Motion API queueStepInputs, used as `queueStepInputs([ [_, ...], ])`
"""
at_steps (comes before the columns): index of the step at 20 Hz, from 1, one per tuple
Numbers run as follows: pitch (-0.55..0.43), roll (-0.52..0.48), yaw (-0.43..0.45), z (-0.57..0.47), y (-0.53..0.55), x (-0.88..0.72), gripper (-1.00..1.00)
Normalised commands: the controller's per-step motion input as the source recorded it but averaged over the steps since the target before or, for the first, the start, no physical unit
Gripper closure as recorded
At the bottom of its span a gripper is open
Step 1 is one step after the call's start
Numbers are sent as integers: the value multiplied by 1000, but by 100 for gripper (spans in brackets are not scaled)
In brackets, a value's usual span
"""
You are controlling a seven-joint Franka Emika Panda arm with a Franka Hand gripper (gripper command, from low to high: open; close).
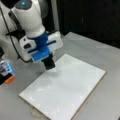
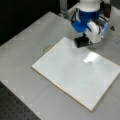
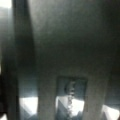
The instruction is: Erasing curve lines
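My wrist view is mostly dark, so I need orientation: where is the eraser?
Observer: The black eraser is held in the gripper, in the air above the white board, near its far corner in both front views.
Operator: Any marks elsewhere?
Observer: None shows. The curve lines you see appear in neither front view.
Operator: What surrounds the board?
Observer: Grey table on every side.

I see both front views look down from opposite sides at the gripper over the white board; wrist view sits close.
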Motion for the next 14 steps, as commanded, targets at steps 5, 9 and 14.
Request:
queueStepInputs([
  [5,255,-79,378,185,-390,251,100],
  [9,267,-65,379,207,-480,294,100],
  [14,271,-32,392,214,-590,370,100],
])
